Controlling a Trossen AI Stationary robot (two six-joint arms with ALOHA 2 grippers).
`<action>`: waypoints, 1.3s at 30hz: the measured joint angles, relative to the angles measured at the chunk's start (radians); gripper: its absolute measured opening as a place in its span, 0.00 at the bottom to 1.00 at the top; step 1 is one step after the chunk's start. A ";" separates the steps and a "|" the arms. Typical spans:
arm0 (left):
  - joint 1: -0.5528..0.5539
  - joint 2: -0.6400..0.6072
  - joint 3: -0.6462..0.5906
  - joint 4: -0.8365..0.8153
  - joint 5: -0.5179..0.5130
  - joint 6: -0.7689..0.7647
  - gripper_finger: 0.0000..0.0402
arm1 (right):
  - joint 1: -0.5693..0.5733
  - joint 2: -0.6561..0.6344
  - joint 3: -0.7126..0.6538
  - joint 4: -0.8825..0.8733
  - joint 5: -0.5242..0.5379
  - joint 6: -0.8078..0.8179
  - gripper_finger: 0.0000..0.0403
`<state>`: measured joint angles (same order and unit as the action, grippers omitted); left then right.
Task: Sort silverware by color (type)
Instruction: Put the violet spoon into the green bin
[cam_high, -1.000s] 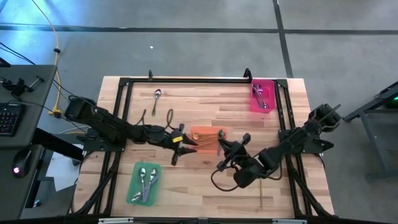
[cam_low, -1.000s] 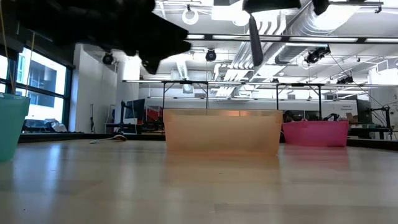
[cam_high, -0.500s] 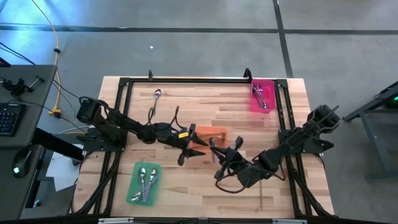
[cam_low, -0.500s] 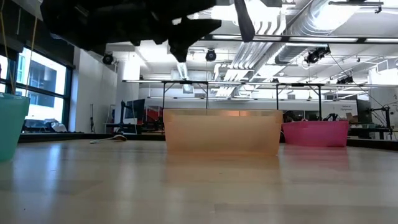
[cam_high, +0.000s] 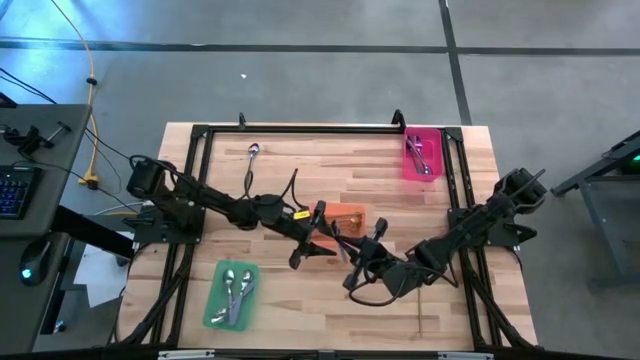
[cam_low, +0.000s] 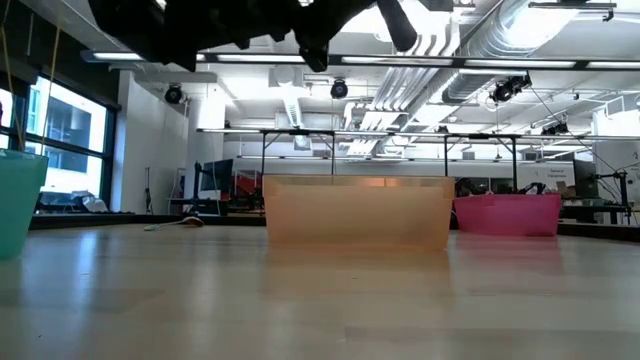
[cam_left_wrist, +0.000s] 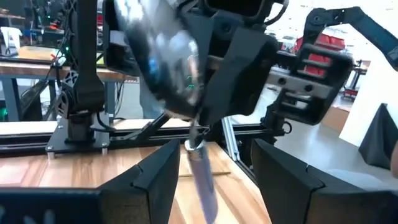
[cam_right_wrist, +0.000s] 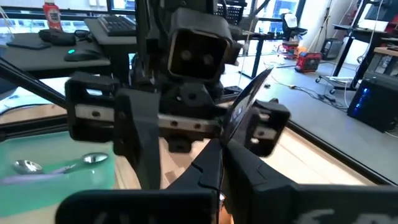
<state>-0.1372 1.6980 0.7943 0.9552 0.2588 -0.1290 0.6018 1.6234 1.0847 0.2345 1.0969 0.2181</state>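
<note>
My right gripper (cam_right_wrist: 225, 167) is shut on a spoon with a silver bowl and a purple handle, above the table beside the orange tray (cam_high: 350, 213). My left gripper (cam_left_wrist: 214, 186) faces it, open, one finger on each side of the piece's lower end (cam_left_wrist: 202, 180) without touching it. From above, the left gripper (cam_high: 318, 238) and the right gripper (cam_high: 346, 244) meet near the table's middle. Silver spoons lie in the green tray (cam_high: 232, 293). Other pieces lie in the pink tray (cam_high: 420, 156). One spoon (cam_high: 251, 152) lies flat on the wood at the far left. My right gripper pinches the spoon between its two fingers, about mid-length (cam_left_wrist: 194, 142). The fingers come roughly level from the table's right side and lie across it. The piece is lifted clear and tilted, one end slanting up (cam_right_wrist: 264, 78) and the other reaching below the fingers.
The orange tray (cam_low: 357, 210) stands mid-table, partly under both arms. The pink tray (cam_low: 507, 214) is at the far right and the green tray (cam_low: 18, 205) at the near left. A black frame (cam_high: 300, 128) runs along the table's far and side edges.
My left gripper has travelled toward the table's right edge and upward, up to my right gripper, so that its fingers now stand on either side of the spoon. My right gripper has turned its wrist, tipping the held piece from hanging upright to slanting.
</note>
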 joint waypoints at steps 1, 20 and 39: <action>0.000 0.012 0.011 0.002 0.000 -0.005 0.47 | 0.000 0.000 0.000 0.004 0.000 -0.003 0.00; 0.001 0.089 0.065 0.036 -0.016 0.025 0.06 | 0.000 0.000 0.000 0.008 -0.008 -0.017 0.00; -0.009 -0.109 0.064 -0.583 -0.082 0.037 0.06 | -0.001 -0.063 -0.001 -0.026 0.107 -0.148 0.26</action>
<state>-0.1458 1.5895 0.8585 0.3722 0.1765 -0.0924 0.6006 1.5600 1.0836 0.2087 1.2040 0.0698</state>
